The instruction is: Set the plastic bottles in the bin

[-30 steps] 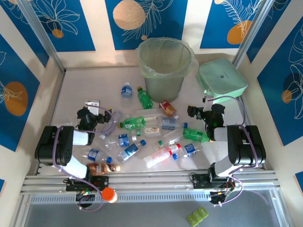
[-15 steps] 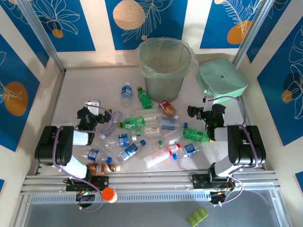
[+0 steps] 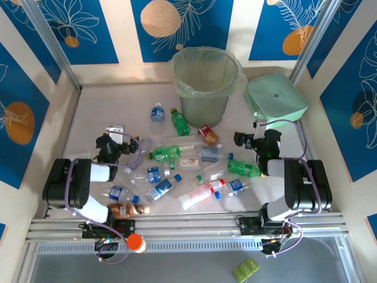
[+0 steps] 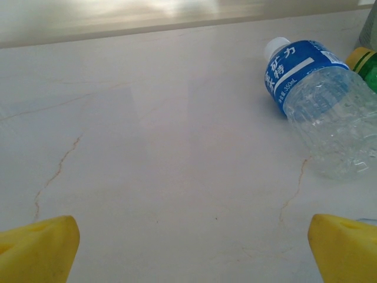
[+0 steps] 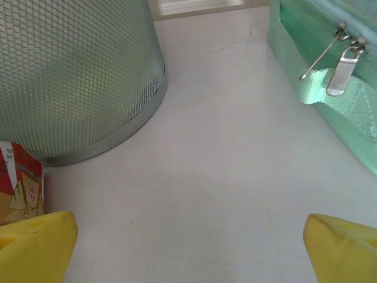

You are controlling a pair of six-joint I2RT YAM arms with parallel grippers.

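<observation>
Plastic bottles lie scattered across the middle of the table: a clear blue-labelled one (image 3: 156, 112) (image 4: 312, 100), a green one (image 3: 179, 122) with its yellow cap at the frame edge (image 4: 365, 62), a red-labelled one (image 3: 208, 134) (image 5: 20, 183), and several more around a long green one (image 3: 166, 153). The bin (image 3: 205, 82) (image 5: 76, 76) stands at the back, lined with a clear bag. My left gripper (image 3: 113, 137) (image 4: 194, 247) is open over bare table, left of the pile. My right gripper (image 3: 254, 135) (image 5: 191, 244) is open, low between bin and box, holding nothing.
A flat mint-green zipped box (image 3: 275, 97) (image 5: 330, 71) sits right of the bin. A green bottle (image 3: 242, 168) lies just beside the right arm. A brown bottle (image 3: 125, 209) lies by the left arm's base. Walls close in the table on three sides.
</observation>
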